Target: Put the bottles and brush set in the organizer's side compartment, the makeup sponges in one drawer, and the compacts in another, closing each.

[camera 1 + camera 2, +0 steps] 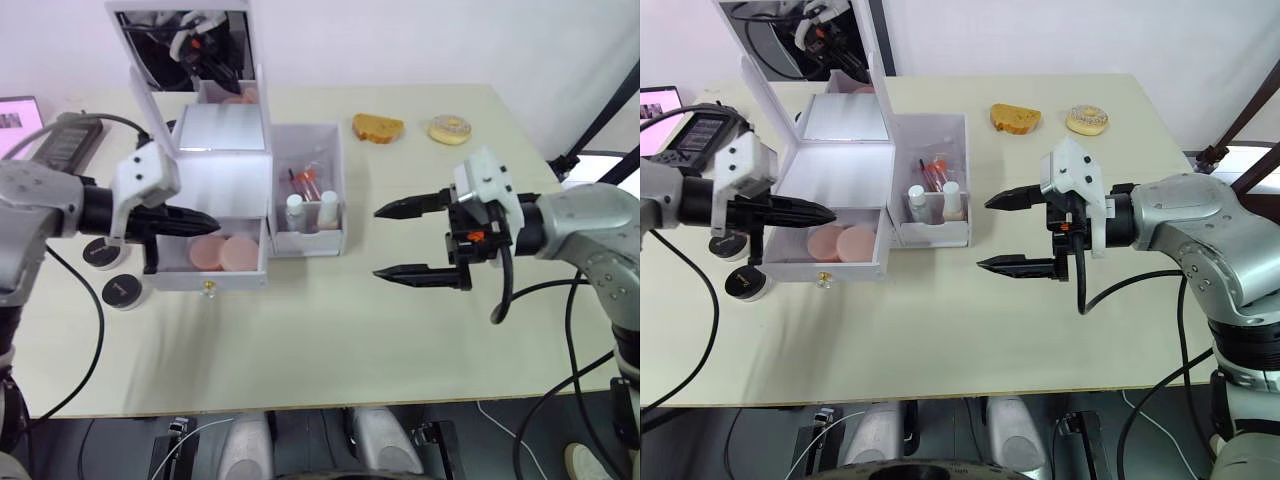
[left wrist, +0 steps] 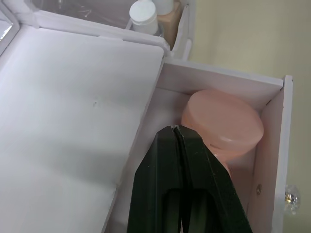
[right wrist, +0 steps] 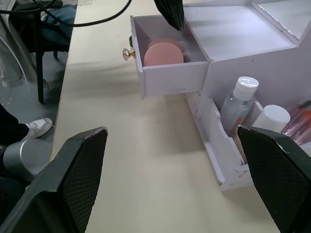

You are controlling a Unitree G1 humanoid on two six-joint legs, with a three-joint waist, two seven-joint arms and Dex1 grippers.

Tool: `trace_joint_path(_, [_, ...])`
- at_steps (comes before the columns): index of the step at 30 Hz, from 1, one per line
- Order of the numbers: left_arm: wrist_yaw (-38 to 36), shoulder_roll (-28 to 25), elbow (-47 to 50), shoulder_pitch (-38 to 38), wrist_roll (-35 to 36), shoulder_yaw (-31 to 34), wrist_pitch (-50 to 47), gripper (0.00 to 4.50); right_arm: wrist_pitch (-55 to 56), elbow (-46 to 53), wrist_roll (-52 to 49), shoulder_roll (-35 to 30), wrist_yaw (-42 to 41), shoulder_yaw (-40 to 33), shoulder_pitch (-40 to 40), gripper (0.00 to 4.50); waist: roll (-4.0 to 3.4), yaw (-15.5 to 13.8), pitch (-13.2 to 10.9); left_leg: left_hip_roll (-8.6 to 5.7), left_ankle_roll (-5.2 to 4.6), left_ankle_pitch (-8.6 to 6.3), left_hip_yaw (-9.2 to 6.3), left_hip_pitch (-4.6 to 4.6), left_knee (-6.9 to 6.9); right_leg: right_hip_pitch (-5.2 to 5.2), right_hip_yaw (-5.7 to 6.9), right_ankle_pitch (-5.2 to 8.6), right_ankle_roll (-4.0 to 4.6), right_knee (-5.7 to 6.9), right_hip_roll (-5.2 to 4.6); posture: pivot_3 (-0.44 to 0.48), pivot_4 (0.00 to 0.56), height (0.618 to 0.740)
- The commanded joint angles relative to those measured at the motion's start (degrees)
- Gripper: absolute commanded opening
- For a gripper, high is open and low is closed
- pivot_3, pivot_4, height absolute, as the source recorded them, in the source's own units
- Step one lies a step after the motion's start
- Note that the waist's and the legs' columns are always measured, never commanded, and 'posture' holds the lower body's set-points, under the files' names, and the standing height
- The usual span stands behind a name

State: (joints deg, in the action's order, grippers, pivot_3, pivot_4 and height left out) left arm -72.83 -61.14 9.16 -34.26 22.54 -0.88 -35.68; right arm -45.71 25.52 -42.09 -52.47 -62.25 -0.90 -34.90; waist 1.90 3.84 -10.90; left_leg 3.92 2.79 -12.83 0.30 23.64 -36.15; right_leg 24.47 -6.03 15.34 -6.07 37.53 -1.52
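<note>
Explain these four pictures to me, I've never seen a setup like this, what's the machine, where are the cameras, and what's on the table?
This is a humanoid robot with two arms, each ending in a hand of two black fingers. The two wide pictures come from cameras in its head, looking down at a table. The two close pictures come from cameras on its wrists.

On the table stands a white makeup organizer with a mirror lid raised. Its bottom drawer is pulled open, with round pink makeup sponges inside. The side compartment holds two bottles and a brush set. Two black compacts lie to the robot's left of the organizer. Farther back lie a piece of bread and a doughnut.

The left hand is shut, holding nothing, its tip over the open drawer. The right hand is open and holds nothing.
</note>
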Motion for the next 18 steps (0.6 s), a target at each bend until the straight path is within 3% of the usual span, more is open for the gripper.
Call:
trace_joint_path(1, [1.7, 1.0, 1.0, -1.2, -2.2, -1.6, 1.3, 0.03, 0.4, 1.4, -0.8, -0.4, 0.4, -2.0, -1.1, 4.5, 0.01, 0.0, 0.0, 0.0, 0.0, 0.0, 0.0, 0.0, 0.0, 0.0, 0.0, 0.0, 0.0, 0.0, 0.0, 0.0, 0.15, 0.74])
trace_joint_path(18, [1.1, 2.6, -0.1, -4.9, -13.7, -11.1, 10.5, 0.03, 0.0, 2.1, -2.0, -0.6, 2.1, -2.3, -1.1, 4.5, 0.0, 0.0, 0.0, -0.01, 0.0, 0.0, -0.02, 0.0, -0.01, 0.0, 0.0, 0.0, -0.01, 0.01, 0.01, 0.0, 0.15, 0.74])
